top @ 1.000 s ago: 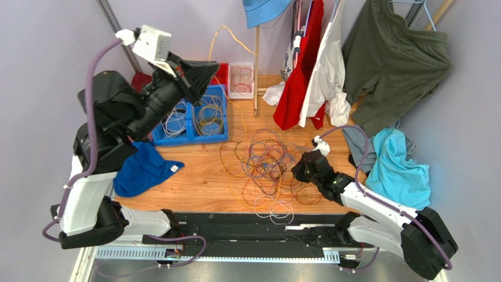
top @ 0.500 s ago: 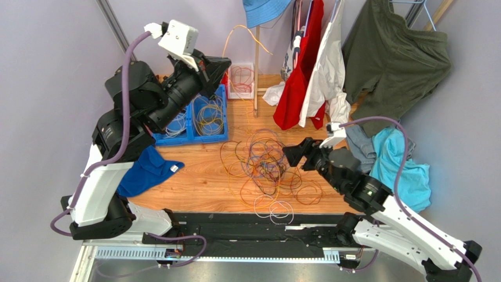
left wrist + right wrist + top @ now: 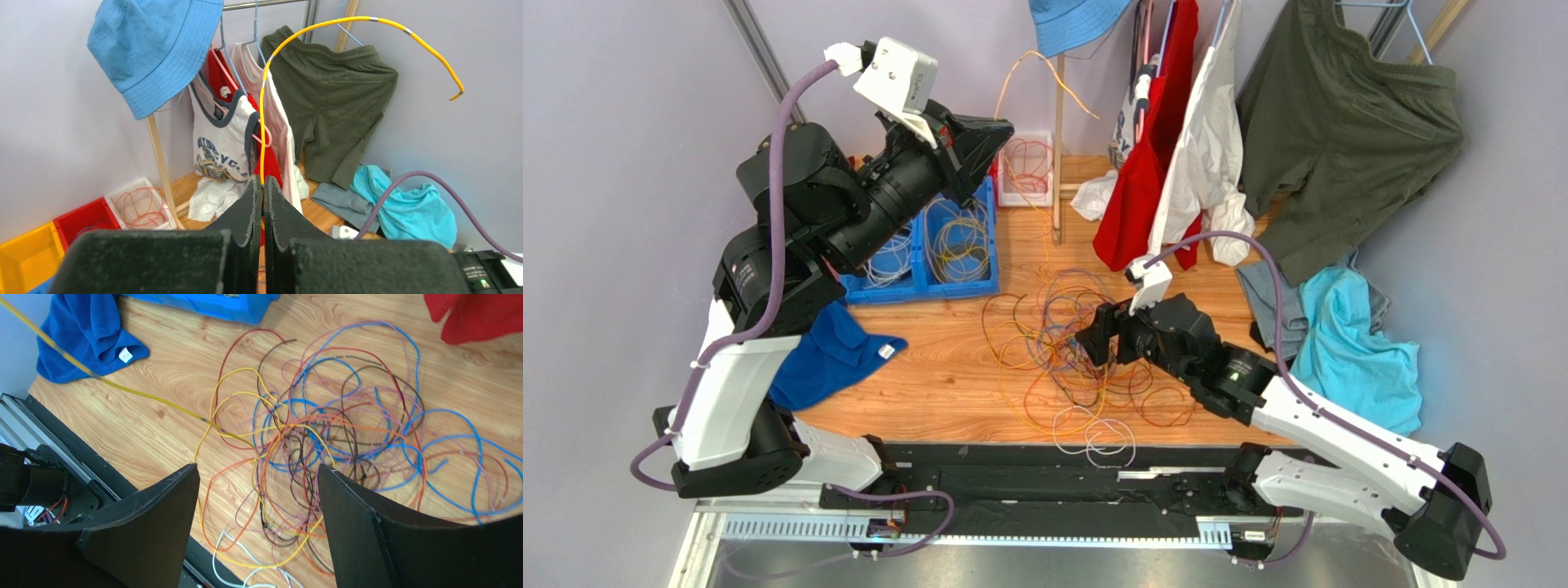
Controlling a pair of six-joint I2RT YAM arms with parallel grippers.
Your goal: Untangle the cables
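In the overhead view, the left gripper (image 3: 995,132) hangs high above the blue plastic bins (image 3: 928,292), clenched on a thin yellow cable (image 3: 1063,88). The right gripper (image 3: 1097,343) sits low over the loose tangle (image 3: 1038,331) of orange, purple, brown and blue cables on the wooden table (image 3: 940,368), so it is the nearer arm by far. The left wrist view shows the fingers pinched tight on the yellow cable (image 3: 319,26), whose free end arcs up and to the right. In the right wrist view, the right gripper (image 3: 258,468) is spread wide and holds nothing. The tangle (image 3: 319,435) lies directly beneath and just ahead, and the yellow cable (image 3: 123,389) runs out of it as a straight diagonal to the upper left.
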